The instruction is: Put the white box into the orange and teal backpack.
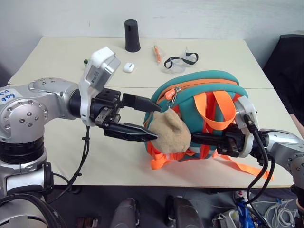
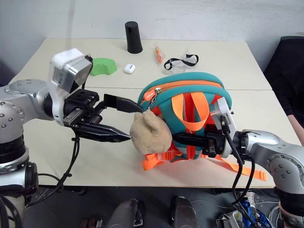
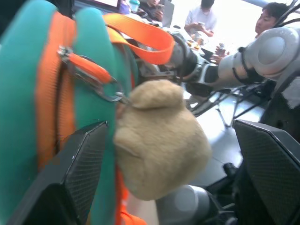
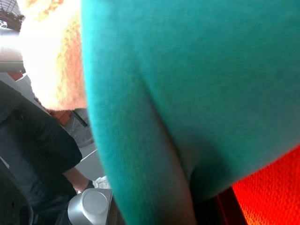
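Left gripper spread wide beside backpack; right gripper pinched, apparently on backpack's near side.

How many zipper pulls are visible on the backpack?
1: an orange zipper pull hangs at the upper left end of the orange and teal backpack, just above the plush toy. Others may be hidden.

Silver arms, black claws, black cables

Handwritten characters, seemingly "64b" and "D2", are borne by a white label on the left arm; nothing else is legible.
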`<move>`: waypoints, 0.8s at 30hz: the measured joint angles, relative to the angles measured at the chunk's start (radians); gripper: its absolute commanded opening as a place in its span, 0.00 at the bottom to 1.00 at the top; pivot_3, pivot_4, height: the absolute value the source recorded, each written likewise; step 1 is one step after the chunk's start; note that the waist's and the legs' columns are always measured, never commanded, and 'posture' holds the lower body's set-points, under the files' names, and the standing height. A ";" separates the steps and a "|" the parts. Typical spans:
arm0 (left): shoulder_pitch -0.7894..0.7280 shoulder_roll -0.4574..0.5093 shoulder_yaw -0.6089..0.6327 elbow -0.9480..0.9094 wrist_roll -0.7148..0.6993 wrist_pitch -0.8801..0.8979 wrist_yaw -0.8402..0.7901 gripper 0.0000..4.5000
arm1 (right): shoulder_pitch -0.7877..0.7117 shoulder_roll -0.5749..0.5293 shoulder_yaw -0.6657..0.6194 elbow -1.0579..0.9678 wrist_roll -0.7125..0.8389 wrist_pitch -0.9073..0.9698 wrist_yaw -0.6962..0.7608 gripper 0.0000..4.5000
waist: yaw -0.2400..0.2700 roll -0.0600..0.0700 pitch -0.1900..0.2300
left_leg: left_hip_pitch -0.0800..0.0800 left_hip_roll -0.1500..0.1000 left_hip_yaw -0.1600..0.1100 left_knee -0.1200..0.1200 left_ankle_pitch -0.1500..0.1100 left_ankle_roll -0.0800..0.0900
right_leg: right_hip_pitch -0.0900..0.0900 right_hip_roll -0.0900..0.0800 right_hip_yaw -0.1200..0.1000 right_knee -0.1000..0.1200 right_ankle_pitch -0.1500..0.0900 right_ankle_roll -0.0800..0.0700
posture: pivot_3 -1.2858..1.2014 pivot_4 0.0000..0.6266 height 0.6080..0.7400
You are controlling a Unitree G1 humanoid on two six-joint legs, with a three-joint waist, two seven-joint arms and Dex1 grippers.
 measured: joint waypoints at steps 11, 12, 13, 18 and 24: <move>0.049 -0.026 -0.095 -0.065 0.046 -0.050 0.105 0.99 | -0.012 0.007 0.004 0.013 0.006 0.003 -0.001 0.00 | 0.004 0.000 0.000 | 0.000 -0.001 0.000 0.000 0.000 0.000 | 0.000 0.000 0.000 0.000 0.000 0.000 | 0.52 0.24 1.00; 0.049 -0.036 -0.098 -0.064 0.053 -0.055 0.118 0.99 | -0.012 0.007 0.004 0.013 0.008 0.003 -0.001 0.00 | 0.005 0.000 0.000 | 0.000 -0.001 0.000 0.000 0.000 0.000 | 0.000 0.000 0.000 0.000 0.000 0.000 | 0.52 0.24 1.00; 0.049 -0.041 -0.104 -0.063 0.064 -0.064 0.128 0.99 | -0.012 0.007 0.004 0.013 0.008 0.003 -0.001 0.00 | 0.006 0.000 0.000 | 0.000 -0.001 0.000 0.000 0.000 0.000 | 0.000 0.000 0.000 0.000 0.000 0.000 | 0.52 0.24 1.00; 0.049 -0.079 -0.114 -0.047 0.084 -0.080 0.163 0.91 | -0.012 0.007 0.004 0.013 0.022 0.003 -0.002 0.00 | 0.006 0.000 0.000 | 0.000 -0.001 0.000 0.000 0.000 0.000 | 0.000 0.000 0.000 0.000 0.000 0.000 | 0.52 0.24 1.00; 0.053 -0.082 -0.104 -0.023 0.054 -0.077 0.158 0.54 | 0.012 0.007 0.001 0.000 0.030 0.003 0.001 0.00 | 0.006 0.000 0.000 | 0.000 0.000 0.000 0.000 0.000 0.000 | 0.000 0.000 0.000 0.000 0.000 0.000 | 0.52 0.24 1.00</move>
